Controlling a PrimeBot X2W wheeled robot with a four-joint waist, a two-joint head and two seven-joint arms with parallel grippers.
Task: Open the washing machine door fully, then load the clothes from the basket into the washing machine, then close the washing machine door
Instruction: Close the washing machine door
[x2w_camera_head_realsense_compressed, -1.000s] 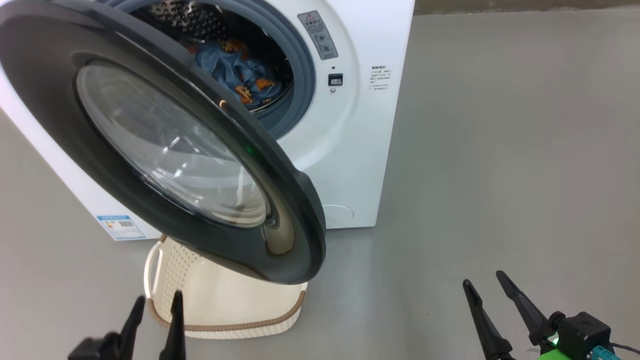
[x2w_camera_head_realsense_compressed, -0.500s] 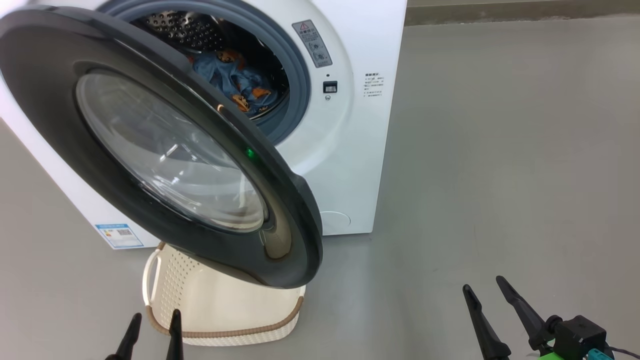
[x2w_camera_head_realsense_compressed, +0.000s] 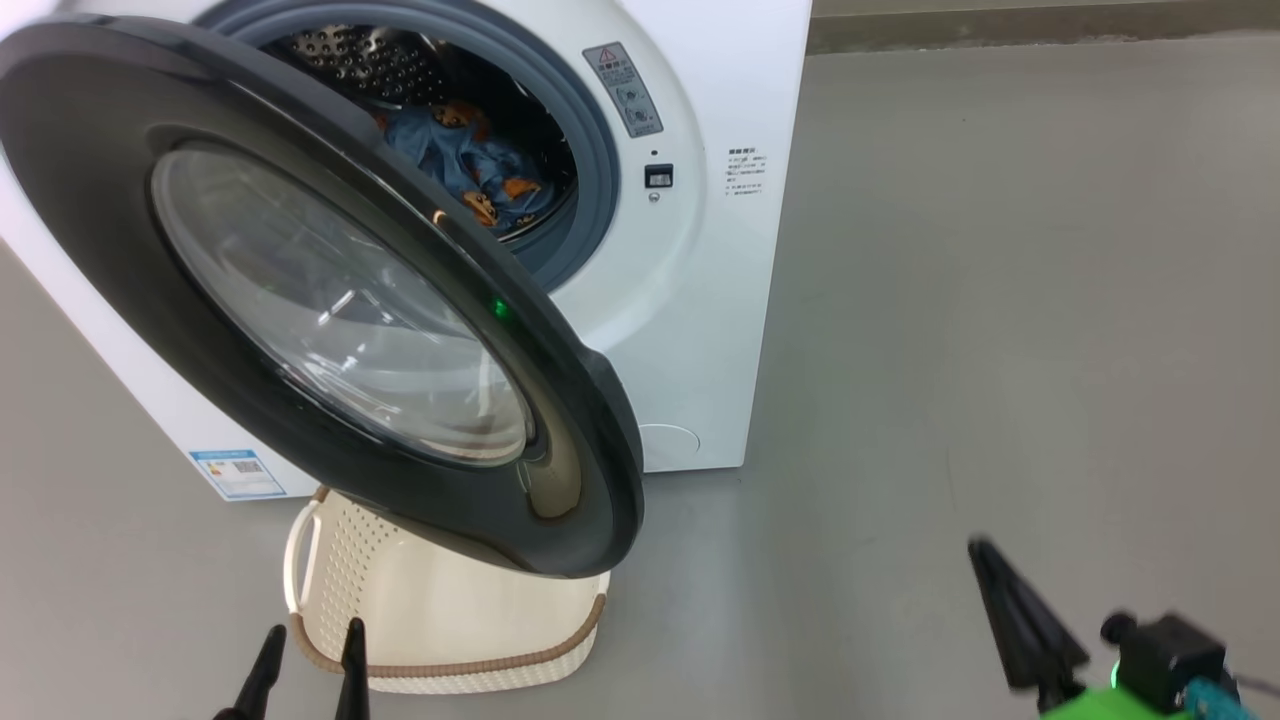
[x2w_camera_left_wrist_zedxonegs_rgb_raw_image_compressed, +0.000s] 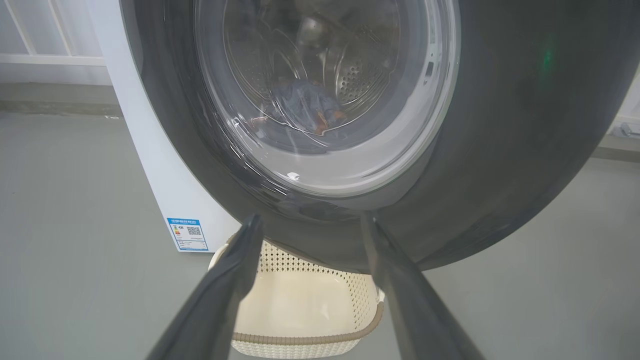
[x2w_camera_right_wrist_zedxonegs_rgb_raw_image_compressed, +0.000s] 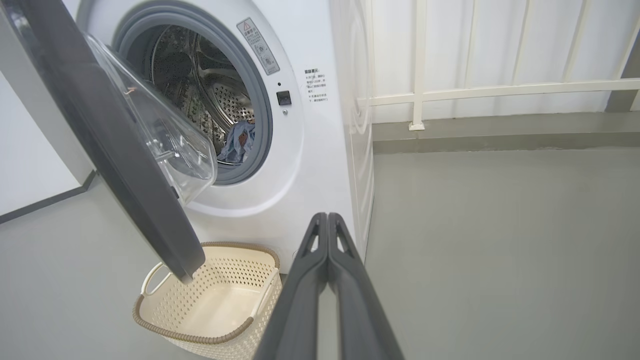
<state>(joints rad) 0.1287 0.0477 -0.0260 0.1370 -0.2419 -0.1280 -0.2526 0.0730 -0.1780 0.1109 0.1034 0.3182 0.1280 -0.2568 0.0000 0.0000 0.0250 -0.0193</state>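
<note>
Two pincers face the big white washing machine (x2w_camera_head_realsense_compressed: 700, 300). Leftmost, the left pincer (x2w_camera_head_realsense_compressed: 312, 630), spread and empty, points at the large round black-ringed glass door (x2w_camera_head_realsense_compressed: 340, 300), swung open above the empty cream perforated basket (x2w_camera_head_realsense_compressed: 450, 665); light-blue printed clothes (x2w_camera_head_realsense_compressed: 470, 165) lie in the drum. Well apart rightward, the right pincer (x2w_camera_right_wrist_zedxonegs_rgb_raw_image_compressed: 327, 216) is pinched shut on nothing, so the left arm seems nearer for closing.

Door (x2w_camera_head_realsense_compressed: 330, 300) ring glossy blk, clear glass; drum (x2w_camera_head_realsense_compressed: 370, 60) perforated steel; basket (x2w_camera_head_realsense_compressed: 340, 560) cream perforated plastic.
</note>
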